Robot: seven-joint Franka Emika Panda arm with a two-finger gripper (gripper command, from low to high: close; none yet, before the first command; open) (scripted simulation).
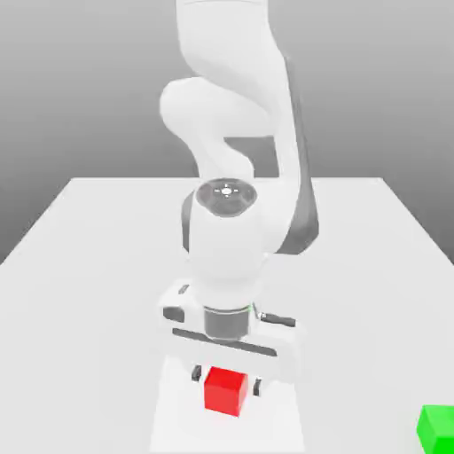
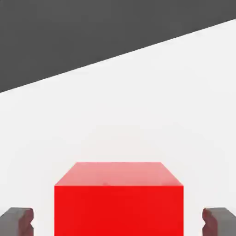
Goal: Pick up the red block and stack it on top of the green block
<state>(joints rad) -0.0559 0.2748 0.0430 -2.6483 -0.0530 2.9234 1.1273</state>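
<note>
The red block (image 1: 225,391) rests on the white table (image 1: 97,266) near its front edge. My gripper (image 1: 227,381) has come straight down over it, with one dark finger (image 1: 197,375) on each side. In the hand view the red block (image 2: 119,203) sits midway between the fingertips (image 2: 17,220). A narrow gap shows on both sides, so the gripper (image 2: 118,221) is open and not touching it. The green block (image 1: 436,427) lies on the table far toward the exterior view's right, at the front corner and partly cut off.
The arm's white links (image 1: 235,133) rise behind the gripper over the middle of the table. The table's front edge runs close to both blocks.
</note>
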